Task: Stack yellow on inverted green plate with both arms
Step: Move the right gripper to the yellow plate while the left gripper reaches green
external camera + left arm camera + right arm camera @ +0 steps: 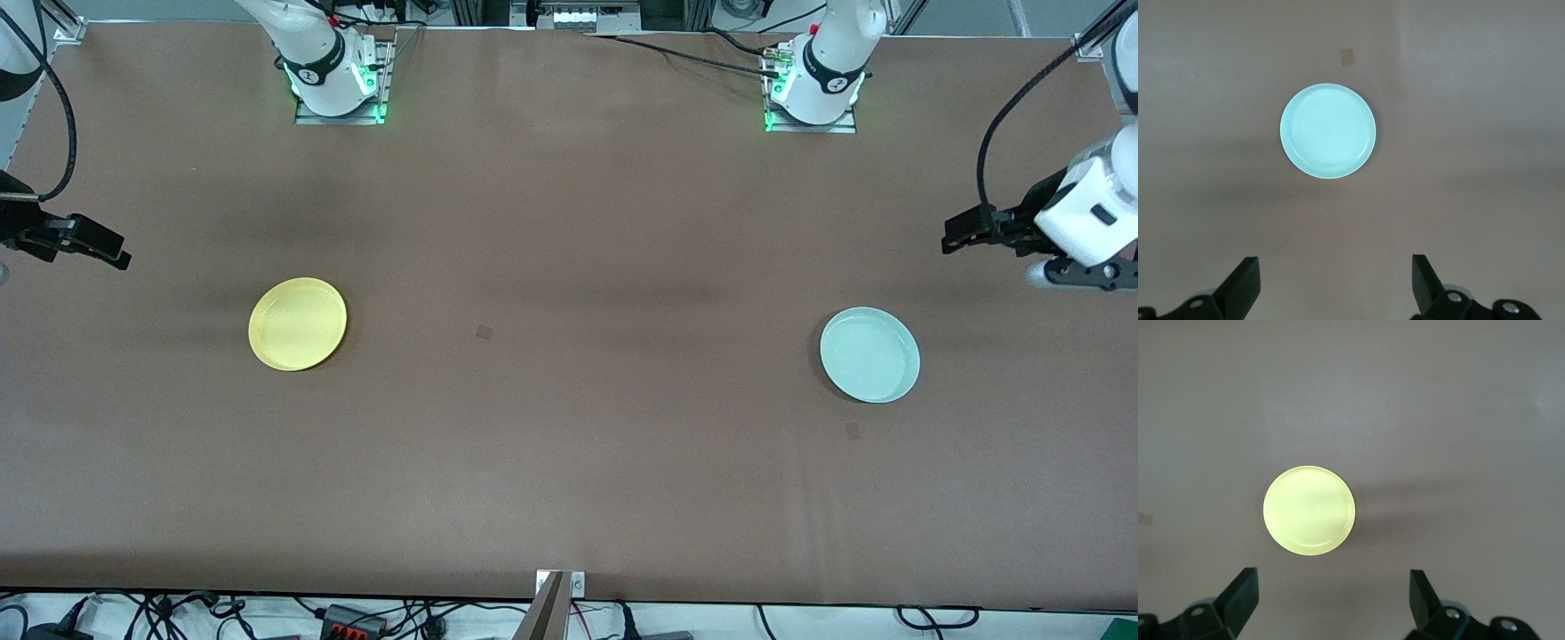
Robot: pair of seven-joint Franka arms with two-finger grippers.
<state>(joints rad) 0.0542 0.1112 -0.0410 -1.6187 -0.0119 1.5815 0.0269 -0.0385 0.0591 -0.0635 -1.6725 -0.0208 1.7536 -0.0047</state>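
On the brown table (569,462) the round pale mint-green plastic plate (869,354) lies rim-up toward the left arm's end, the round yellow plastic plate (297,323) slightly farther toward the right arm's end, well apart, while the left gripper (1335,283) and right gripper (1333,600) hang high, jaws wide, empty.

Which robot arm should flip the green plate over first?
Probably the left. The green plate lies toward its end of the table, and the left gripper hangs open nearby. The right gripper, also open, is near the yellow plate.

Brown table (569,444) with a yellow plate (297,324) toward the right arm's end, green plate (869,354) toward the left arm's.
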